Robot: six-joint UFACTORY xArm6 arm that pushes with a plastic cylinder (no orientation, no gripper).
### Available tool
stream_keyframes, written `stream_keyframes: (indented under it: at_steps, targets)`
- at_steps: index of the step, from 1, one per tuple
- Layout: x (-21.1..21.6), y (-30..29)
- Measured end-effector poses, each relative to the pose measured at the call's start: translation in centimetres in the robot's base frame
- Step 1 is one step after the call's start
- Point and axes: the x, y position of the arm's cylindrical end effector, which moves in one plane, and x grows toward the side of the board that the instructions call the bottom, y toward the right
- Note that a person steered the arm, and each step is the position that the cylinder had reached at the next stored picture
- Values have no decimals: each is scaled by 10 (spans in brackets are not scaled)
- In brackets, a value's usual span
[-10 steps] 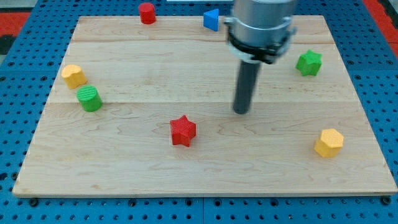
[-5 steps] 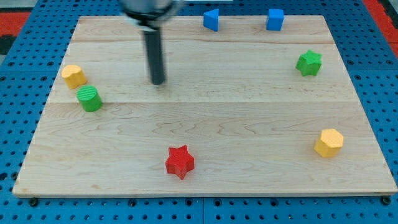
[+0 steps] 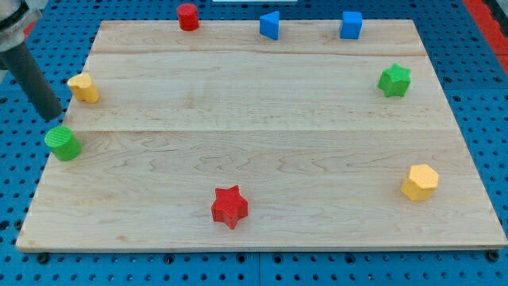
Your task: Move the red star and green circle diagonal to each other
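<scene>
While my tip (image 3: 51, 117), a bare rod gripping nothing, rests off the wooden board's (image 3: 262, 95) left edge, the green ribbed circle block (image 3: 62, 143) sits just beside it at five o'clock; the red star block (image 3: 229, 206) lies well apart, toward four o'clock.

Dark rod at view's left edge, slightly tilted, my tip (image 3: 51, 116) down

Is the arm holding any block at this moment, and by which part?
Nothing is held: the arm has only a rod. My tip sits at the board's left edge, just above the green circle, contact unclear. The red star lies apart.
</scene>
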Motion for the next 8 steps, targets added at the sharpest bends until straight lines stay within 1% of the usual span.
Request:
stream_keyframes:
  at_steps: [1,2,3,4,5,6,7,8]
  targets:
    - [55,-7]
    - [76,17]
    - [62,43]
    - [18,36]
    - [82,59]
    - [89,66]
    - [-13,153]
    - [-140,191]
